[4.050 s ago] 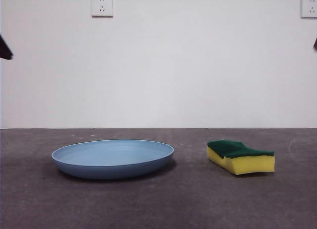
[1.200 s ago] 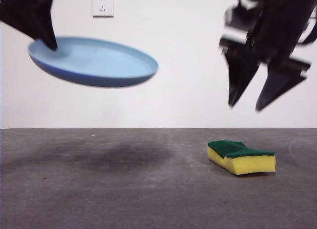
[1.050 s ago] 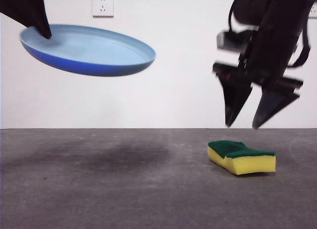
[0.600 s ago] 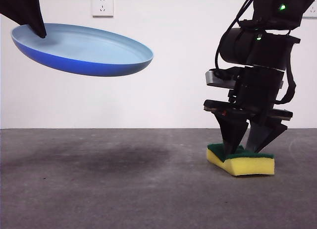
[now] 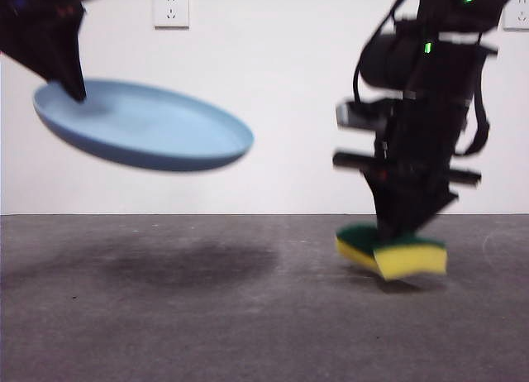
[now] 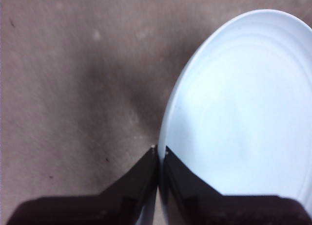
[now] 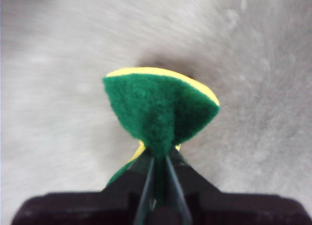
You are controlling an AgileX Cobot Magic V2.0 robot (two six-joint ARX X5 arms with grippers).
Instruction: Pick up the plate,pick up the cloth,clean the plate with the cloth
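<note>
The light-blue plate [image 5: 149, 134] hangs tilted in the air at the upper left of the front view. My left gripper [image 5: 64, 76] is shut on its rim, and the left wrist view shows the black jaws pinching the plate [image 6: 239, 122] edge at the left gripper [image 6: 160, 152]. At the right, my right gripper [image 5: 397, 233] is shut on the cloth [image 5: 393, 251], a yellow sponge with a green top, which is just off the table. In the right wrist view the cloth [image 7: 161, 108] is squeezed and folded between the jaws of the right gripper [image 7: 159, 159].
The dark grey table [image 5: 248, 332] runs across the front, with the plate's shadow at left centre. A white wall behind carries two sockets [image 5: 170, 8].
My right gripper has closed on the cloth and lifted it slightly off the table. The plate has dropped a little and tilted in the left gripper.
</note>
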